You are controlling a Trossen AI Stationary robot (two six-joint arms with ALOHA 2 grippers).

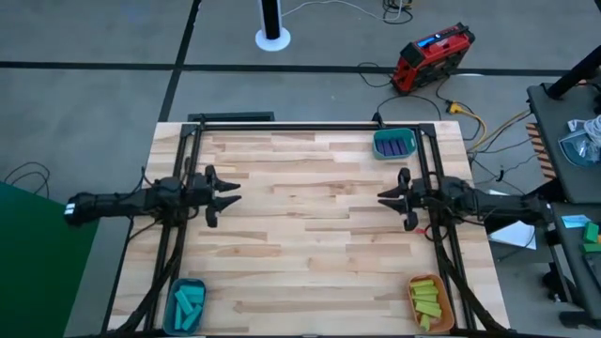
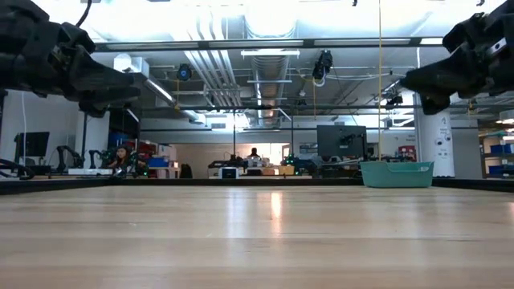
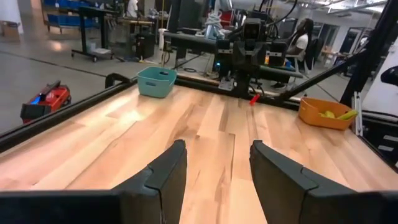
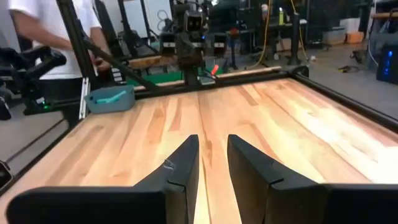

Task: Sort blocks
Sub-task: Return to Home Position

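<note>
Hovering above the bare middle of the table (image 1: pixel 310 235), the two arms face each other from opposite sides, neither carrying anything. The left gripper (image 1: pixel 235 192) hangs over the left half with its fingers (image 3: pixel 168 174) spread wide; the right gripper (image 1: pixel 383 197) hangs over the right half with its fingers (image 4: pixel 183 165) a narrow gap apart. From table height both show high off the wood.

All blocks in view lie in bowls at three corners of the table. Seen from overhead, the cyan blocks (image 1: pixel 188 302) fill a teal bowl (image 1: pixel 172 299) at the bottom-left corner, behind the left arm's side. The green blocks (image 1: pixel 427 299) are piled in the orange bowl (image 1: pixel 413 282) at the bottom-right corner; the left wrist camera also catches them poking over its rim (image 3: pixel 336 114). The purple blocks (image 1: pixel 396 146) sit in a second teal bowl (image 1: pixel 377 143) at the top-right corner, near the right arm.

No blocks lie loose on the wood. Beyond the table a red case (image 1: pixel 432 54) rests on the floor, and a person in a white shirt (image 4: pixel 43 25) stands by the left side
</note>
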